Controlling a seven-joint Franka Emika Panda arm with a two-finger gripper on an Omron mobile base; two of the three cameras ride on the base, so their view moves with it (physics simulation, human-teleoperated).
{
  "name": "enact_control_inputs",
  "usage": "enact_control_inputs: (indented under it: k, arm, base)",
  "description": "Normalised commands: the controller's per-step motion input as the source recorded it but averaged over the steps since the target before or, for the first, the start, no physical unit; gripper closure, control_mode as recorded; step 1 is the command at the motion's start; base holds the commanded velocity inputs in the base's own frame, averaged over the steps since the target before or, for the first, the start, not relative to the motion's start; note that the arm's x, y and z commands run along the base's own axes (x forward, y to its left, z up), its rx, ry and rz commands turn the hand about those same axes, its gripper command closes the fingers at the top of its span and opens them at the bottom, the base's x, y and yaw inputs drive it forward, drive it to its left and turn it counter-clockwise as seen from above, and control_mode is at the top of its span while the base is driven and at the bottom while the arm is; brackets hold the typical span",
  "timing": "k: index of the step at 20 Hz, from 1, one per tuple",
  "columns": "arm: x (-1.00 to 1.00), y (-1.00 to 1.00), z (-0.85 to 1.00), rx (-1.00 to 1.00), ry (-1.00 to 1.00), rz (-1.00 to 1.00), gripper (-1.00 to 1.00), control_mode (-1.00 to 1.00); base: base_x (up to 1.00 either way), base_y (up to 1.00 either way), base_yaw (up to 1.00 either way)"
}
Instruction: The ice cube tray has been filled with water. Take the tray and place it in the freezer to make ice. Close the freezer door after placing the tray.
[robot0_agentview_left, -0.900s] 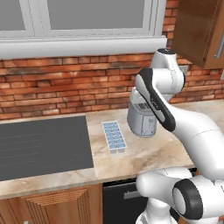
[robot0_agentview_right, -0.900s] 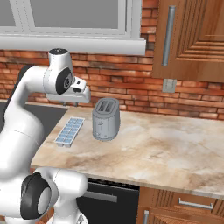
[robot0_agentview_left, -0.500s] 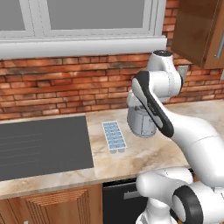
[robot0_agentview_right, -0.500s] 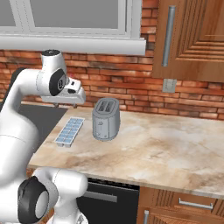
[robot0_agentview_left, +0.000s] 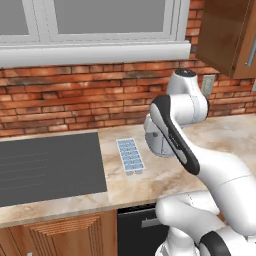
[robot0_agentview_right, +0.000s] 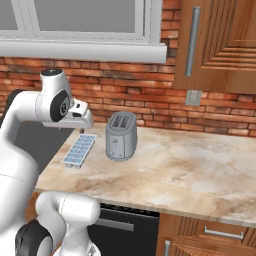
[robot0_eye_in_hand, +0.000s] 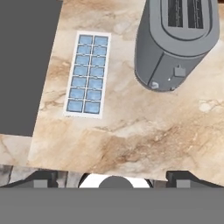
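The ice cube tray is a small white rectangle with two rows of pale blue water cells. It lies flat on the marble counter between the dark cooktop and the toaster, and it also shows in the side views. My gripper hangs high above the counter, looking down, with the tray ahead and to its left. It is open: the fingertips stand far apart with nothing between them. From the right, the hand hovers above the tray's far end. The freezer and its door are out of view.
A grey two-slot toaster stands just right of the tray. A dark cooktop borders the tray's left. Behind the counter is a brick wall under a window, with a wooden wall cabinet at upper right. The counter's front edge is close.
The arm has swung to the left and its hand has dipped a little over the tray. Tray and toaster have not moved.
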Motion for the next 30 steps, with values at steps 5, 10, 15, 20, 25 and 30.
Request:
enact_control_inputs:
  k: [5, 10, 15, 20, 25, 30]
  arm:
    - [-0.15, 0.0, -0.31, 0.0, 0.0, 0.0, -1.0, -1.0]
    - [-0.08, 0.0, -0.46, 0.0, 0.0, 0.0, -1.0, -1.0]
    - [-0.01, 0.03, -0.41, 0.0, 0.0, -0.03, -1.0, -1.0]
    - [-0.04, 0.11, -0.52, 0.0, -0.01, -0.08, -1.0, -1.0]
    - [-0.07, 0.12, -0.49, 0.0, -0.05, -0.12, -1.0, -1.0]
    - [0.0, 0.03, -0.39, 0.17, -0.04, -0.12, -1.0, -1.0]
  base:
    - [0.0, 0.0, 0.0]
    - [0.0, 0.0, 0.0]
    - [0.0, 0.0, 0.0]
    - [0.0, 0.0, 0.0]
    - [0.0, 0.0, 0.0]
    - [0.0, 0.0, 0.0]
